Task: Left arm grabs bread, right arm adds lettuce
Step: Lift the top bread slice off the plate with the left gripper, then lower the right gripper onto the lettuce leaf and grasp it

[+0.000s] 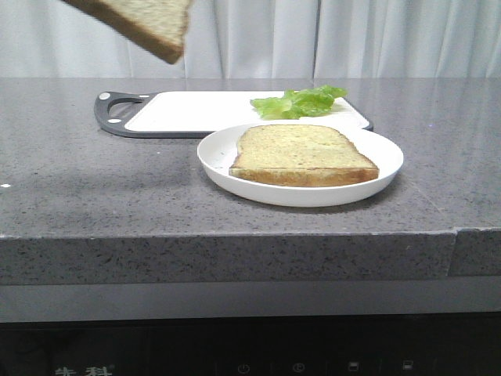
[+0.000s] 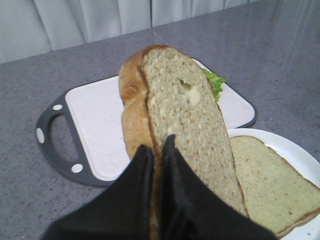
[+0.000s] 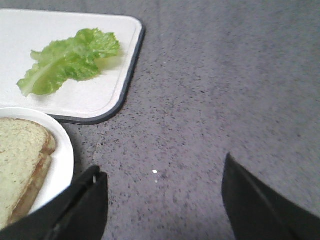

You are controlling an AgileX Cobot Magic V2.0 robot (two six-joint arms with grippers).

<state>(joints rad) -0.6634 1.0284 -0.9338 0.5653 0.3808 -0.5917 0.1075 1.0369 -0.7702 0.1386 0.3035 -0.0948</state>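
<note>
My left gripper (image 2: 156,145) is shut on a tan bread slice (image 2: 180,125) and holds it on edge, high above the counter. In the front view that slice (image 1: 153,23) shows at the top left; the gripper itself is out of that view. A second bread slice (image 1: 301,154) lies flat on a white plate (image 1: 227,164). The green ruffled lettuce (image 1: 301,103) lies on the right part of a white cutting board (image 1: 196,110) behind the plate. My right gripper (image 3: 162,172) is open and empty over bare counter, to the right of the plate (image 3: 62,160) and short of the lettuce (image 3: 70,60).
The cutting board has a dark grey rim and a handle (image 1: 113,113) at its left end. The grey speckled counter (image 1: 78,180) has a front edge close to the plate. White curtains hang behind.
</note>
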